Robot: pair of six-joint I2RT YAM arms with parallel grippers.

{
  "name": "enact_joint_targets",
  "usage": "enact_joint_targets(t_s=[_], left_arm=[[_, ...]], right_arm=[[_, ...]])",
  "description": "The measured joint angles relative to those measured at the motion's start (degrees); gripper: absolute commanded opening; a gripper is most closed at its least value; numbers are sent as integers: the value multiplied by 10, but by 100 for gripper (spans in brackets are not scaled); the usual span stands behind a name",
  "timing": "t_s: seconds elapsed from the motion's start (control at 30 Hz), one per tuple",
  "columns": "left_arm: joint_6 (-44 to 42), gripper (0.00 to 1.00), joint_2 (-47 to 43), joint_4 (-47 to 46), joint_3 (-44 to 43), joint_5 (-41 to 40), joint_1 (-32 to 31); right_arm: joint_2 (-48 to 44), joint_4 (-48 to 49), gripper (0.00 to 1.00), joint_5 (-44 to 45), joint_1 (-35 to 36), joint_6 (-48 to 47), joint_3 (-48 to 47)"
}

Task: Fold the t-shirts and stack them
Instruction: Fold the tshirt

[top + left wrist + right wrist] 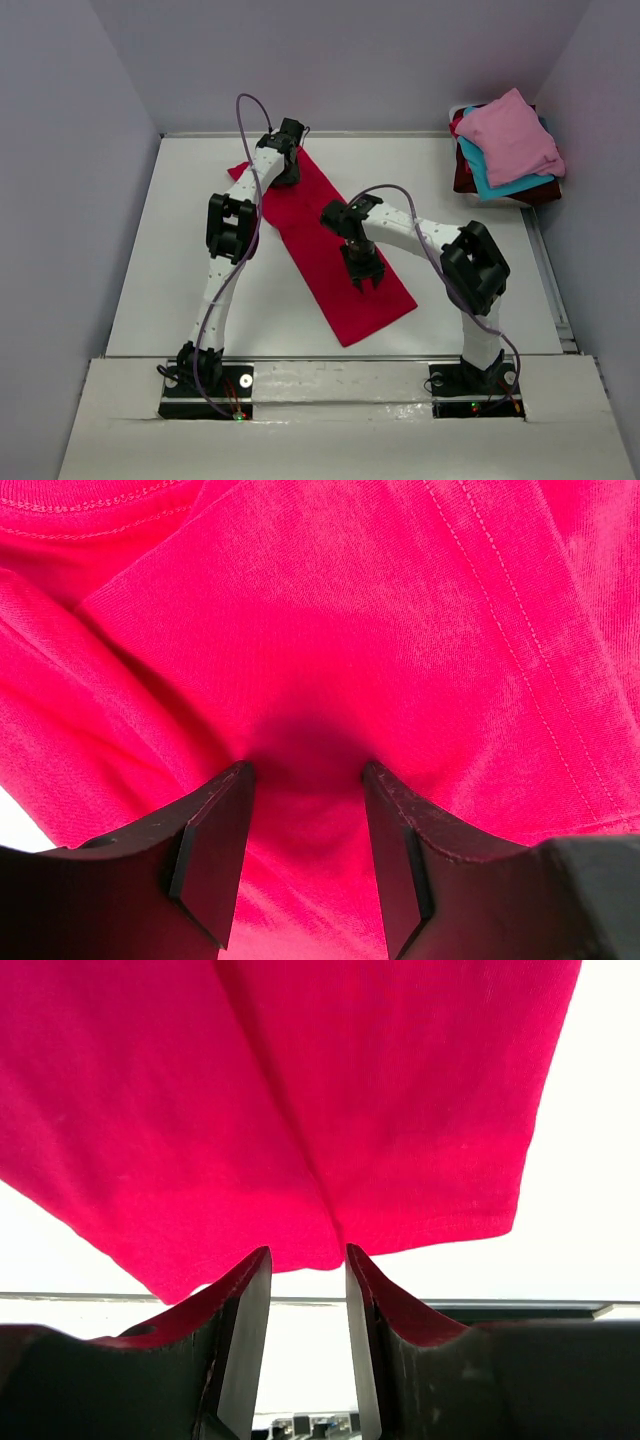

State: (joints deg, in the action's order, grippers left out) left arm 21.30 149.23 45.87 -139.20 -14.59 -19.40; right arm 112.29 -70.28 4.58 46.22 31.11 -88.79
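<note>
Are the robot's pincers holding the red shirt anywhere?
No. Cloth of the red t-shirt lies under each open pincer: left pincer at its far end, right pincer towards its near hem.

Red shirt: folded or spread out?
Partly folded: the red shirt lies as a long narrow strip on the table, layers overlapping in the left wrist view.

Red t-shirt (pixel 300 230) lies folded long; others (pixel 510 140) stacked.
</note>
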Motion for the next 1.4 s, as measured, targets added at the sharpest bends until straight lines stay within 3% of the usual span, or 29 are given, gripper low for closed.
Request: enact_joint_targets(t_s=[0.5,0.6,0.77,0.87,1.4], left_arm=[[2,60,0,0,0,0,0],[2,60,0,0,0,0,0],[1,60,0,0,-1,2,0],[-1,60,0,-1,-2,8,0],[-48,59,2,-15,-5,48,-1]], right_arm=[[33,30,41,-18,0,-2,68],[34,35,36,-26,0,-3,76],[36,43,17,-51,0,-17,90],[36,45,13,-66,0,-24,95],[54,36,10,-108,39,-70,66]])
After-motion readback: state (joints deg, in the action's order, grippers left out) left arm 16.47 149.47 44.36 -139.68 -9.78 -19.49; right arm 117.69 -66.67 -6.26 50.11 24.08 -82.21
